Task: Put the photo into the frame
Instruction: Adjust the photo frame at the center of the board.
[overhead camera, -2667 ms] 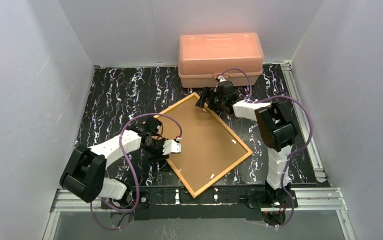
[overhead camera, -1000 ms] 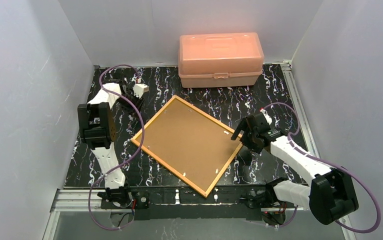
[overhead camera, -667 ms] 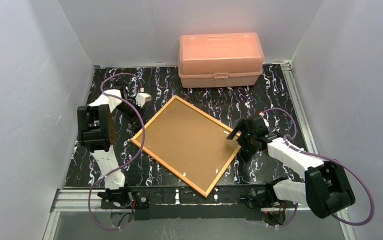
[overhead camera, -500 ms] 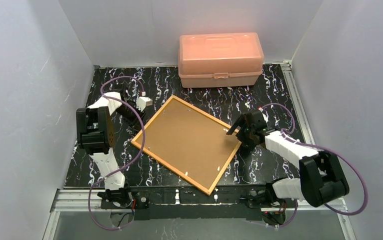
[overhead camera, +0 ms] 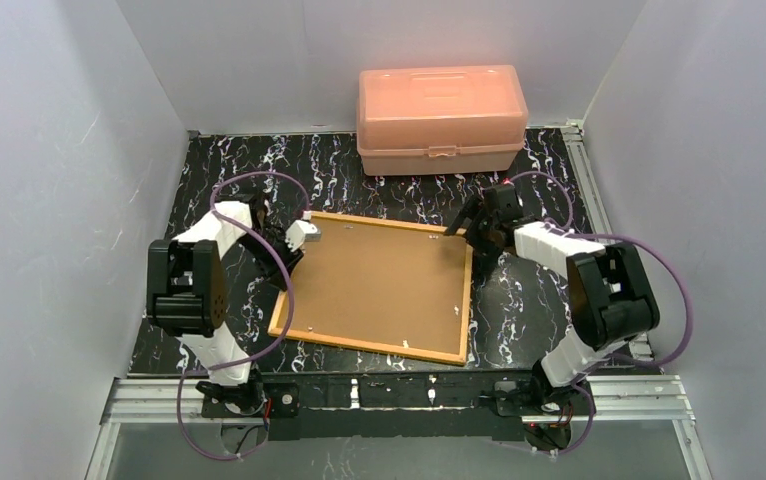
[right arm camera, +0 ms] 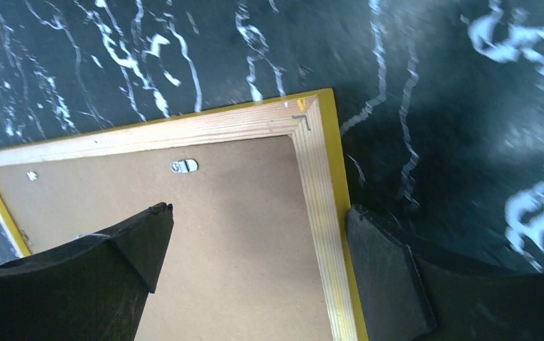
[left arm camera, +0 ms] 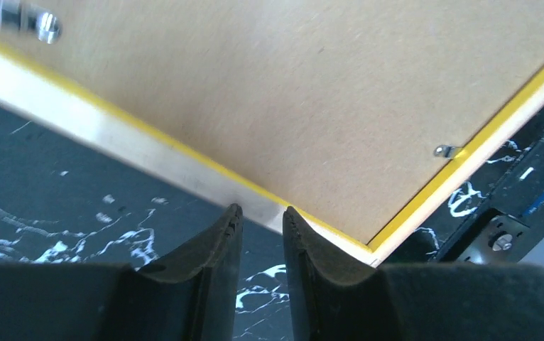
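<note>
Swung square since a moment ago, the frame (overhead camera: 379,290) lies back-up, its far right corner at the right gripper. Left gripper (left arm camera: 260,213), fingers nearly together and grasping nothing, faces its pale edge. Right gripper (right arm camera: 255,213), spread wide, straddles a corner whose mitred joint only the wrist view shows.

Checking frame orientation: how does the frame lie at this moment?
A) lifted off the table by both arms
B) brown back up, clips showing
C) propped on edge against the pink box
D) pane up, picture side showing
B: the frame lies flat on the table with its brown back facing up, and a small metal clip shows on that back.
</note>
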### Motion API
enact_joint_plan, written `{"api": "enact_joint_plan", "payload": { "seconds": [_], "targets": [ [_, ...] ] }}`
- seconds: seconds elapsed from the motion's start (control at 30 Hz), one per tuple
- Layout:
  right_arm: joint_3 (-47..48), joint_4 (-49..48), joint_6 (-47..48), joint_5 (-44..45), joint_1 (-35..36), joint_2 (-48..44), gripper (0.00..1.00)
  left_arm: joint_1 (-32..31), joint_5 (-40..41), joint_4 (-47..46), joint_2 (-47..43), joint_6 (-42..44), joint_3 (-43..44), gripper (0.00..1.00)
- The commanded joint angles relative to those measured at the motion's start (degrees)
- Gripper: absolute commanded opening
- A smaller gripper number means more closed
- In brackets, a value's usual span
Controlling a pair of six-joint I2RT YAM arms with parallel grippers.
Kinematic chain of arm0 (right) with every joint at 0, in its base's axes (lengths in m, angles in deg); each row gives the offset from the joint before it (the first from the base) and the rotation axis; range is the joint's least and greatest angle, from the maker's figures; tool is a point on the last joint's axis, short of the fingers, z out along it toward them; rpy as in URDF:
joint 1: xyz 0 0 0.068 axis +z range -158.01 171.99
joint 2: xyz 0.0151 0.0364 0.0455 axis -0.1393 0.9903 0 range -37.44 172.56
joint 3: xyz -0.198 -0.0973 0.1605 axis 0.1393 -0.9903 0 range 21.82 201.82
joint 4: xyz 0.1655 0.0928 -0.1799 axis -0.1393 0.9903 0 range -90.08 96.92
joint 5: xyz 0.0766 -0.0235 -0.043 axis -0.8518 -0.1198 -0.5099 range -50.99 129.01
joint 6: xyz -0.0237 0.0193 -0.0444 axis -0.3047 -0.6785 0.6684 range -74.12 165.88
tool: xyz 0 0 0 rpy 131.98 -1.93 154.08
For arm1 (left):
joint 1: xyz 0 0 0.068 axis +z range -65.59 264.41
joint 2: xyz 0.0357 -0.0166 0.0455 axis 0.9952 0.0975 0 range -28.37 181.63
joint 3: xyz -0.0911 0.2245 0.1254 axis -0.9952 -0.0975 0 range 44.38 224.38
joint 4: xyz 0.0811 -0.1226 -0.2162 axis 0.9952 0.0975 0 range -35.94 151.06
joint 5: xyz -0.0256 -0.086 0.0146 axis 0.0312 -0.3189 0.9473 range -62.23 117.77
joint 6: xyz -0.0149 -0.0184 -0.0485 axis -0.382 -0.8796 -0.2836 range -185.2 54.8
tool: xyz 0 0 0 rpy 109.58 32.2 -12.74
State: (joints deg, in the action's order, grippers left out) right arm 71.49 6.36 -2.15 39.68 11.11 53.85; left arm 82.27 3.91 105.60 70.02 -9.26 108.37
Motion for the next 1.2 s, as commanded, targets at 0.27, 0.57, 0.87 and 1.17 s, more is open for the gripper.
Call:
{"api": "enact_joint_plan", "payload": {
  "seconds": [0.27,0.57,0.87,1.17],
  "targets": [
    [14.5,-1.8,3.9,-6.4,0.6,10.3,0.99,-8.9,-8.8,5.5,-2.2,-1.4,-1.7,0.24],
    [15.0,3.4,8.6,-0.1,-1.0,6.6,0.99,5.7,-6.7,16.0,-3.0,-1.1,17.3,0.21],
    [2.5,3.2,3.1,-2.1,-1.0,-4.4,0.99,10.2,5.5,-2.5,-0.6,-1.3,3.8,0.16],
    [1.7,5.5,6.3,-3.2,-1.0,-9.5,0.99,7.1,-1.2,-4.7,-0.3,-2.9,-2.9,0.15]
  ]
}}
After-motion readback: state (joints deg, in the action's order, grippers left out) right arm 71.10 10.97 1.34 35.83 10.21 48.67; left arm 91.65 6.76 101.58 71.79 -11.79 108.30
